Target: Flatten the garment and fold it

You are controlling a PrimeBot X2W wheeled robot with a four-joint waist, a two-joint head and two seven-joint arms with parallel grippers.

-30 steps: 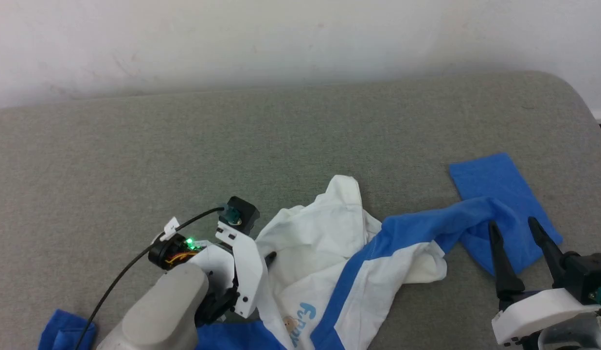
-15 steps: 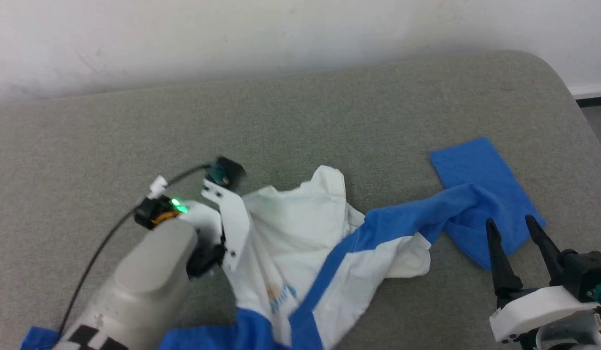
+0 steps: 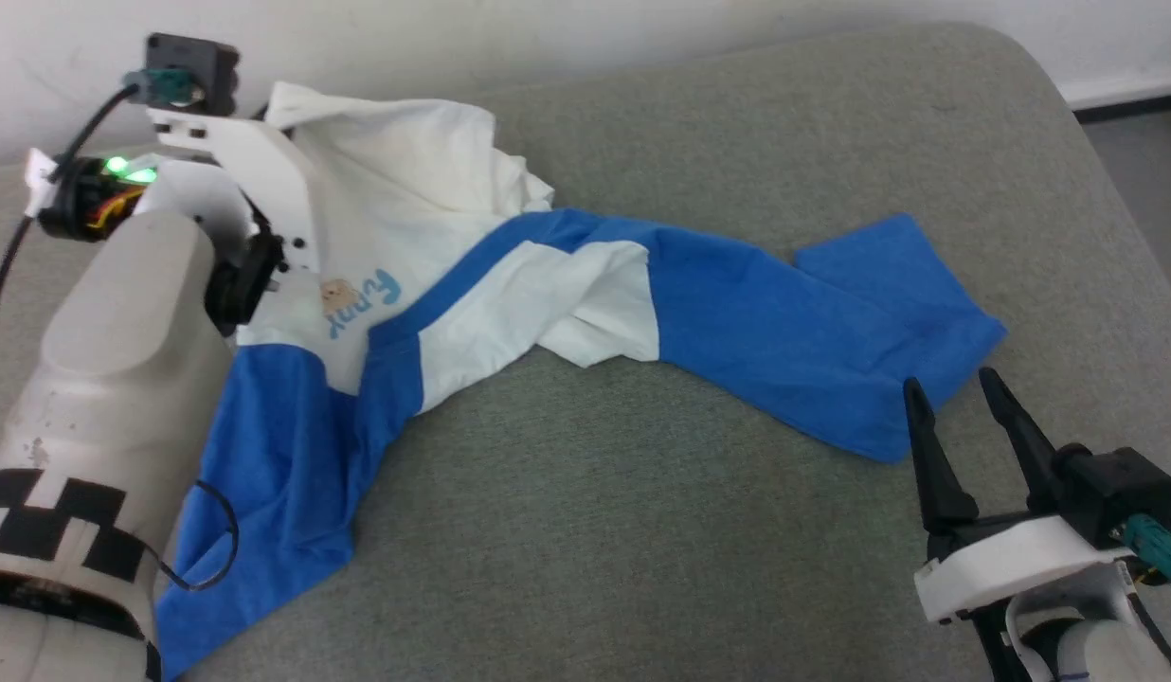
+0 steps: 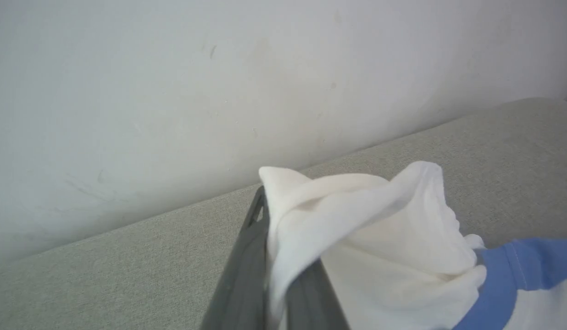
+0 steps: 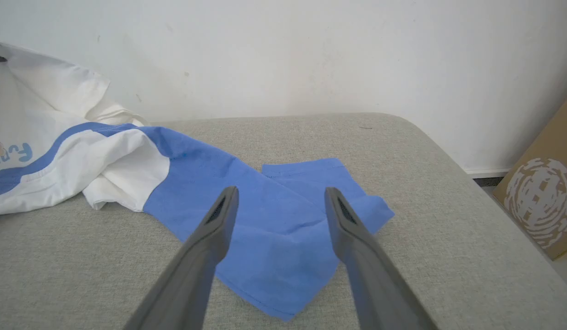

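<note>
The garment [image 3: 405, 189], white with blue sleeves and small blue lettering, is stretched slantwise over the grey cushioned surface [image 3: 642, 530]. My left gripper [image 4: 272, 215] is shut on a white edge of it, held up at the far left near the wall. White cloth drapes over its fingers. One blue sleeve [image 3: 784, 322] lies flat toward the right, its end folded over. The other blue sleeve [image 3: 282, 474] hangs down beside my left forearm. My right gripper [image 3: 950, 381] stands open and empty just short of the right sleeve's end [image 5: 274, 238].
A white wall [image 3: 642, 19] runs along the back of the surface. The surface rounds off at the far right corner [image 3: 1069, 123], with floor beyond. In the right wrist view a cardboard box [image 5: 540, 206] stands off the right edge.
The left gripper shut on the white cloth and lifted it up and away to the far left, pulling the garment out long. The head camera shifted as well. The right gripper stayed open.
</note>
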